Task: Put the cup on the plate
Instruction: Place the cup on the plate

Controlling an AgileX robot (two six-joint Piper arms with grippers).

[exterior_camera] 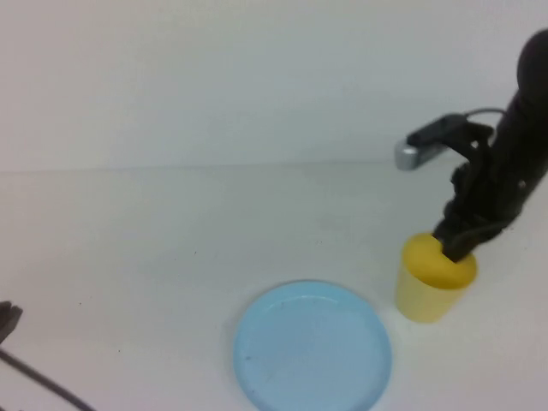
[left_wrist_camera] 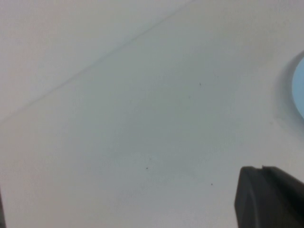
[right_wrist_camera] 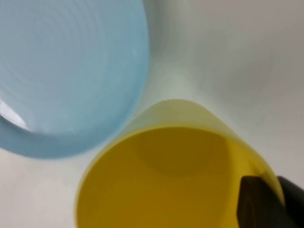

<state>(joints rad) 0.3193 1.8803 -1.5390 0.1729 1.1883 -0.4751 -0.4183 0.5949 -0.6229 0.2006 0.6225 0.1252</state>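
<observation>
The yellow cup (exterior_camera: 431, 282) is just right of the light blue plate (exterior_camera: 312, 347), tilted a little, and I cannot tell whether it rests on the table. My right gripper (exterior_camera: 454, 244) comes down from above and is shut on the cup's far rim. In the right wrist view, one finger (right_wrist_camera: 256, 204) is inside the cup (right_wrist_camera: 161, 185) and the other is outside, with the plate (right_wrist_camera: 66, 71) right beside it. My left gripper (exterior_camera: 7, 321) is at the table's left edge, far from both, shut and empty (left_wrist_camera: 262, 170).
The white table (exterior_camera: 171, 257) meets a white wall at the back. A sliver of the plate (left_wrist_camera: 300, 88) shows in the left wrist view. The right arm's wrist camera (exterior_camera: 424, 145) juts out above the cup.
</observation>
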